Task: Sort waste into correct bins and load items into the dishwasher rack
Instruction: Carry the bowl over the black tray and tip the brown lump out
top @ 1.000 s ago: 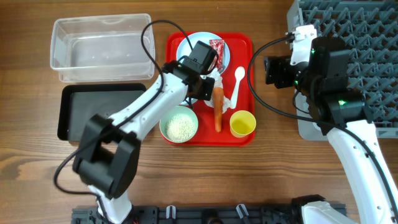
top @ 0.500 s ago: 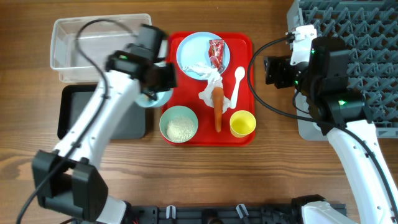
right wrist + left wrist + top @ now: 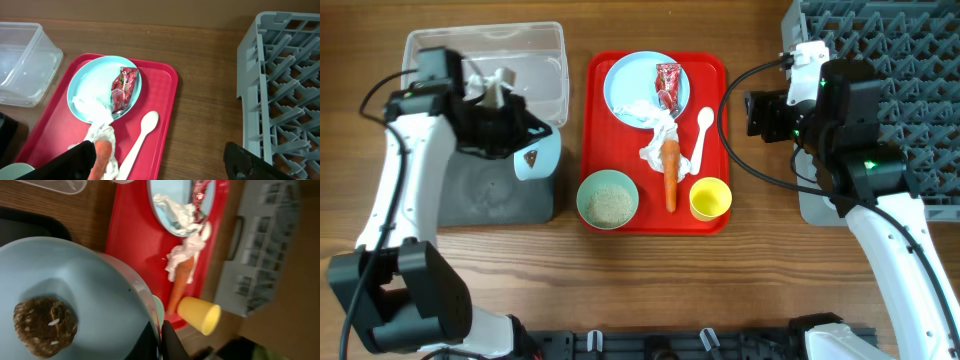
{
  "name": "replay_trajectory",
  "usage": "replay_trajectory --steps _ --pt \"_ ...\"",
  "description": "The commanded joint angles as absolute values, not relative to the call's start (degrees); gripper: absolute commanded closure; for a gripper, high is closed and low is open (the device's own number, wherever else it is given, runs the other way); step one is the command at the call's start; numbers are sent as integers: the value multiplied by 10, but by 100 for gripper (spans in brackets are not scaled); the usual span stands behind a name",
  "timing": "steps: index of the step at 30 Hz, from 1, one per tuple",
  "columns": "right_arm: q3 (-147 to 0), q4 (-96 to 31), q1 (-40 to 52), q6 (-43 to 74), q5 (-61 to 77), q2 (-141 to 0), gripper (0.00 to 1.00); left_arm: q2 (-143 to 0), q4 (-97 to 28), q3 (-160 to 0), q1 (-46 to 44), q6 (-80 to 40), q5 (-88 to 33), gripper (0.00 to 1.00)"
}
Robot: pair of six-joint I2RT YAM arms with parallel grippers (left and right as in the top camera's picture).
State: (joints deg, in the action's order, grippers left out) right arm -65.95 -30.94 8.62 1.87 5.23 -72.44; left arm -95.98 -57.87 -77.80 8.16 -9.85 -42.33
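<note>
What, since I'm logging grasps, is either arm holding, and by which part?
The left gripper holds the light blue bowl by its rim, jaws shut across the edge, with the brown food lump inside. The right gripper is open and holds nothing.

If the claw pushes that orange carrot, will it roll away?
Probably a little. The carrot looks round and tapered, so it may roll in a curve on the flat red tray. The crumpled tissue touching one end might slow it.
</note>
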Motion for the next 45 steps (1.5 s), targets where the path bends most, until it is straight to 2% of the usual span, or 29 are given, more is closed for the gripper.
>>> replay_trajectory --steps 1,8,13,23,30,39,42,45 --pt "-672 -311 84 31 43 -728 15 -956 -577 -738 146 -31 -557 96" --pt "-672 -311 84 31 43 -728 15 -956 -568 -660 232 20 -641 96" --pt "-672 -311 84 31 43 -728 15 -956 -535 -598 280 88 -749 96" --pt "-672 -312 84 32 43 -729 14 -957 -495 -512 366 90 -819 96" --pt "-672 -314 84 31 43 -729 15 -957 -481 -512 377 90 -892 96" --pt "-672 -314 84 31 43 -729 14 -957 -480 -512 377 85 -885 96" --pt "-672 -314 84 32 43 -729 14 -957 -479 -512 377 27 -836 96" --pt "-672 -314 84 32 43 -729 14 -957 -479 -512 377 22 -828 96"
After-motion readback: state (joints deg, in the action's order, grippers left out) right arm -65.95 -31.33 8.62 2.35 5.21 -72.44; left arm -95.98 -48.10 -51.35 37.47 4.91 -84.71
